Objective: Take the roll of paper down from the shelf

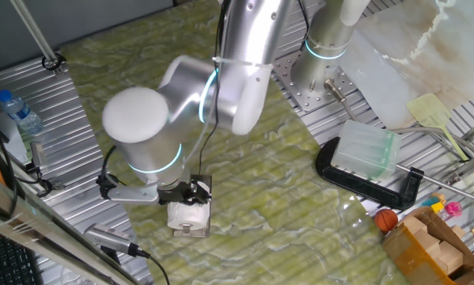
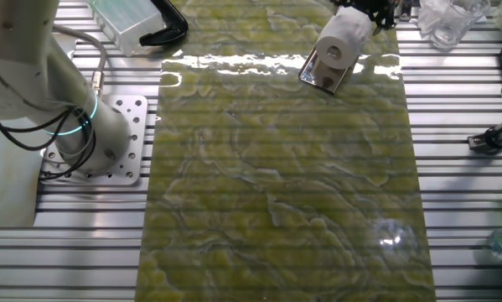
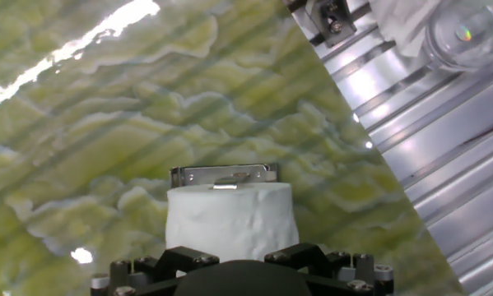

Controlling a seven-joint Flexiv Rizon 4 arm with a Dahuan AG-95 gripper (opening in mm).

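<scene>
Roll of paper [image 3: 229, 219] on shelf [image 3: 223, 174], directly before hand [image 1: 191, 192], hand's grip state unclear

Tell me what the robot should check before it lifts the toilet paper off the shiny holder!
1. The roll of paper sits on the shelf: ok, it rests on the plate.
2. The gripper is over the roll: ok, right above it.
3. The fingers grip the roll on both sides: cannot tell, the fingertips are hidden in every view.
4. Nothing blocks the way up: no, the holder's bar runs through the roll.
5. There is free green mat to put the roll on: ok, plenty beside the shelf.
6. The shelf will stay down when the roll lifts: cannot tell.
</scene>
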